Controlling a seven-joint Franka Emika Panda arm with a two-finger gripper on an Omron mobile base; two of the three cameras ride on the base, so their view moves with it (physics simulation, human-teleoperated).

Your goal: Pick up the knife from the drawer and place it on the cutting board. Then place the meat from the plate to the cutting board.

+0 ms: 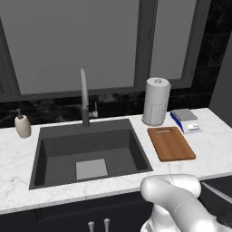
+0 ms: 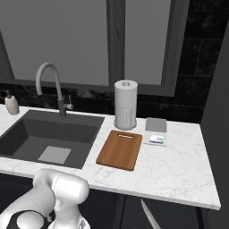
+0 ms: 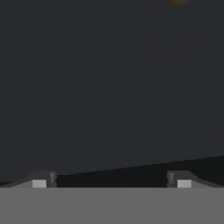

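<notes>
an orange blur (image 3: 177, 1) is cut off at the hand view's top edge, too little to identify.

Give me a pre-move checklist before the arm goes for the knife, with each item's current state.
1. Gripper open: ok, fingertips stand wide apart with nothing between them.
2. Cutting board free to receive the knife: ok, top is bare.
3. Board lying flat on the counter: ok.
4. Paper towel roll clear of the board: ok, behind its far end.
5. Knife located: cannot tell.
6. Meat and plate located: cannot tell.
</notes>
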